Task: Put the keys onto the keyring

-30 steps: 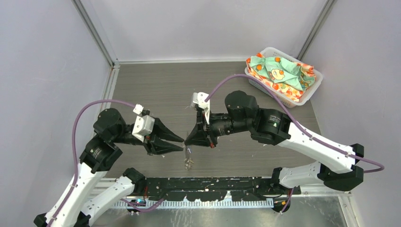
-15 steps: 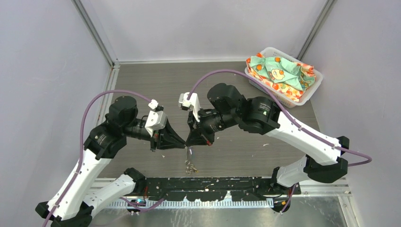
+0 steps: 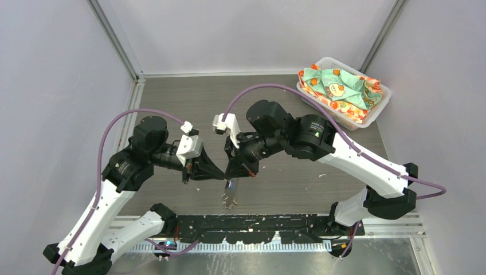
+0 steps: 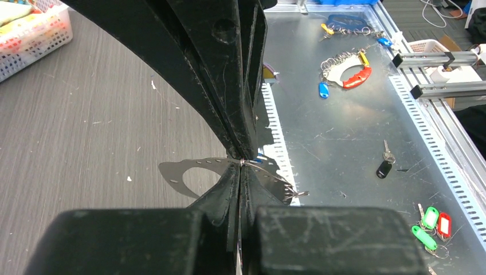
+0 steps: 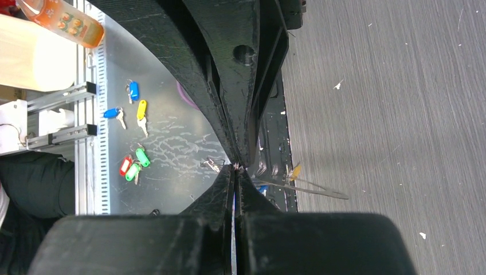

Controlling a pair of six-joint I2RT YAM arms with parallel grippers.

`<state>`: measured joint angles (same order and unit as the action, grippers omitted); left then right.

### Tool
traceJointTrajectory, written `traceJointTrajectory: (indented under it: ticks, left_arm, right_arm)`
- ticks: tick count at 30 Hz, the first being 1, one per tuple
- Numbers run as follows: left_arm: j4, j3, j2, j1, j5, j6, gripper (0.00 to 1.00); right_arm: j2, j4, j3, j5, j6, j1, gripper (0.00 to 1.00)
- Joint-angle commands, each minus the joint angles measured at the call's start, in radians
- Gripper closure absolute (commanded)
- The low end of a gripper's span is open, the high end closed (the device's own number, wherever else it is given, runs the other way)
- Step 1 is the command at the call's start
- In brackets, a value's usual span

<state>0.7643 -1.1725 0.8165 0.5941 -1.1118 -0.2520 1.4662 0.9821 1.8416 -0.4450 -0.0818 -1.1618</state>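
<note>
You are holding the keyring (image 3: 229, 193) up with both arms, over the front middle of the table (image 3: 189, 103). Your left gripper (image 3: 221, 176) is squeezing shut on the thin grey band. Your right gripper (image 3: 231, 174) is squeezing shut on it too, at the very same spot. The two sets of tips are meeting nose to nose.

In the left wrist view, the band is sticking out to both sides of the pinch. From above, the rest is hanging down under the tips, and you cannot tell if its low end is touching the table. A tiny blue key (image 4: 261, 157) is peeking out just beside the pinch. An orange key (image 5: 295, 171) is showing near the band in the right wrist view. You cannot tell if either key is on the loop.

Far off in the back right corner, a white basket (image 3: 383, 98) is holding bright cloth (image 3: 338, 86).
</note>
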Motion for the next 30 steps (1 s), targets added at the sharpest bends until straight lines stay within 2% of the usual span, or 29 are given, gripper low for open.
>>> traceJointTrajectory:
  ticks: [1, 3, 6, 8, 10, 12, 16, 20, 30]
  left_arm:
    - [0.011, -0.021, -0.002, 0.001, -0.030, -0.007, 1.00]
    - [-0.003, -0.016, -0.003, 0.001, -0.032, 0.015, 1.00]
    - [-0.090, 0.007, -0.015, 0.001, -0.034, 0.122, 1.00]
    - [-0.189, 0.038, -0.034, 0.000, -0.035, 0.215, 1.00]
    - [-0.357, 0.081, -0.063, 0.001, -0.030, 0.356, 1.00]
    - [-0.491, 0.118, -0.088, 0.001, -0.022, 0.460, 1.00]
    - [-0.594, 0.123, -0.080, 0.001, -0.026, 0.570, 1.00]
    - [-0.662, 0.103, -0.066, 0.001, -0.012, 0.603, 1.00]
    - [-0.718, 0.053, -0.041, 0.001, -0.034, 0.622, 1.00]
  right_arm:
    - [-0.037, -0.107, 0.020, -0.003, -0.027, 0.004, 0.99]
    - [-0.060, -0.140, -0.016, 0.006, -0.038, 0.005, 0.99]
    - [-0.110, -0.207, -0.083, 0.046, -0.064, 0.004, 0.83]
    - [-0.160, -0.265, -0.144, 0.084, -0.083, 0.006, 0.69]
    - [-0.222, -0.338, -0.216, 0.139, -0.099, 0.006, 0.58]
    - [-0.291, -0.419, -0.295, 0.174, -0.118, 0.007, 0.51]
    - [-0.414, -0.582, -0.434, 0.195, -0.157, 0.014, 0.48]
    - [-0.453, -0.700, -0.507, 0.153, -0.173, 0.015, 0.46]
    - [-0.411, -0.702, -0.464, 0.096, -0.142, 0.028, 0.48]
